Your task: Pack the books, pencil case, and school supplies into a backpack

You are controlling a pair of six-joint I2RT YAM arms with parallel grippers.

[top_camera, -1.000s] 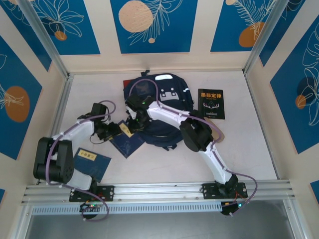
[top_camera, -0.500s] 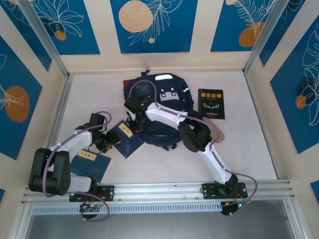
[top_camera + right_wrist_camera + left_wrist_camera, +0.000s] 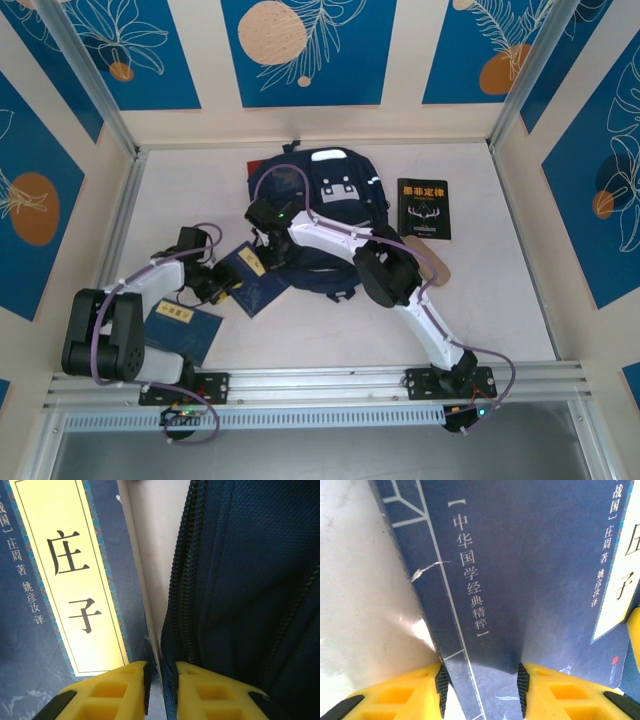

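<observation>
The navy backpack [image 3: 335, 195] lies at the middle of the table. My right gripper [image 3: 265, 243] is at its near-left edge, shut on the zipper rim [image 3: 176, 630], which runs between its pads [image 3: 161, 685]. A dark blue book [image 3: 252, 280] with a yellow title label [image 3: 70, 580] lies just left of that rim. My left gripper [image 3: 224, 285] is at this book's left corner. Its jaws [image 3: 480, 690] stand apart over the corner [image 3: 520, 570], the left pad at the spine edge. A second dark blue book [image 3: 185, 325] lies near-left. The black book [image 3: 424, 208] lies right of the backpack.
A tan oval pouch [image 3: 432, 262] lies partly under the right arm, near the black book. Metal rails [image 3: 120, 215] border the table on both sides. The right arm [image 3: 390, 275] stretches across the backpack's near edge.
My left gripper has swung toward the near edge, from the book's far-left edge to its left corner. The right gripper has slid slightly left along the backpack. The books have stayed in place.
</observation>
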